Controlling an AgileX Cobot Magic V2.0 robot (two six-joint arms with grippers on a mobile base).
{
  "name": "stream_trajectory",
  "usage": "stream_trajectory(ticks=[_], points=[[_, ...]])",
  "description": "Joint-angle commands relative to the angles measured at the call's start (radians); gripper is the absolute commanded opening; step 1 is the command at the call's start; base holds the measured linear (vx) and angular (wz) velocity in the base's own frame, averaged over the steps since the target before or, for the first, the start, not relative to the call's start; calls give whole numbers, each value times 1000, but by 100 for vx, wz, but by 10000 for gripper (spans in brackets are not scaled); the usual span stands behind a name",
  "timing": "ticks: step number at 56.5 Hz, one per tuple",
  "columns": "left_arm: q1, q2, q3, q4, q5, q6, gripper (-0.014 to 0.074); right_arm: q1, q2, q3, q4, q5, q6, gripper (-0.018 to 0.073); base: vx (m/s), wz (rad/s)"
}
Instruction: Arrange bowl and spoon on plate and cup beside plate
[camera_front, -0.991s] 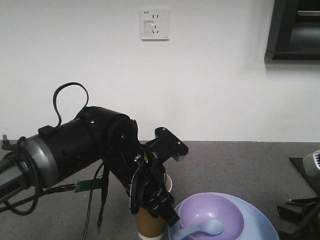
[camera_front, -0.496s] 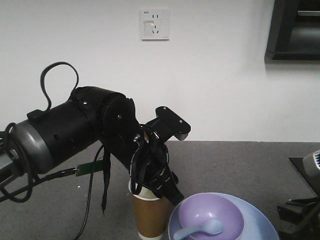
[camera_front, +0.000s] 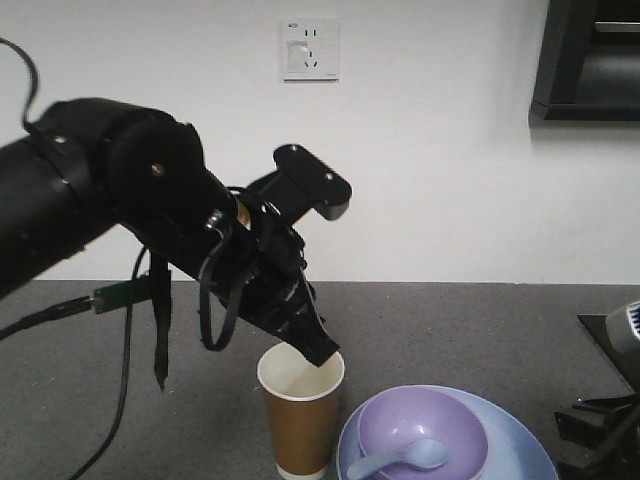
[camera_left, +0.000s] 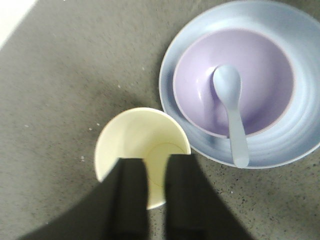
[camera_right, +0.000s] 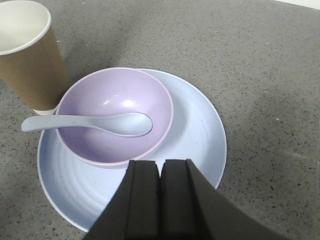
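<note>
The brown paper cup (camera_front: 300, 415) stands upright on the grey table, close to the left rim of the pale blue plate (camera_front: 525, 452). The lavender bowl (camera_front: 440, 425) sits on the plate, and the pale blue spoon (camera_front: 400, 460) lies in the bowl with its handle over the rim. My left gripper (camera_left: 156, 165) hovers over the cup's (camera_left: 135, 140) near rim, open by a narrow gap and holding nothing. My right gripper (camera_right: 161, 167) is shut and empty above the plate's (camera_right: 200, 135) near edge, in front of the bowl (camera_right: 105, 100), spoon (camera_right: 100, 123) and cup (camera_right: 30, 65).
The table top (camera_front: 480, 330) is dark grey and speckled and ends at a white wall with a socket (camera_front: 310, 50). A dark cabinet (camera_front: 590, 60) hangs at the upper right. Cables (camera_front: 160, 330) dangle from the left arm. Black hardware (camera_front: 600, 425) stands at the right edge.
My left arm has risen almost straight up, its fingers coming off the cup's side to above its rim. The cup, plate, bowl and spoon stay put.
</note>
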Motion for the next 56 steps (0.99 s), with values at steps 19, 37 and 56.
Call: stream_trajectory(ticks=[19, 37, 56], points=[[-5, -390, 393, 1, -387, -47, -4, -3, -113, 47, 53, -193, -55, -8, 0, 0], [-5, -745, 1022, -3, -792, -158, -3, -3, -370, 277, 74, -448, -71, -7, 0, 0], [-5, -824, 1142, -3, -862, -163, -3, -3, -419, 305, 75, -442, -71, -7, 0, 0]])
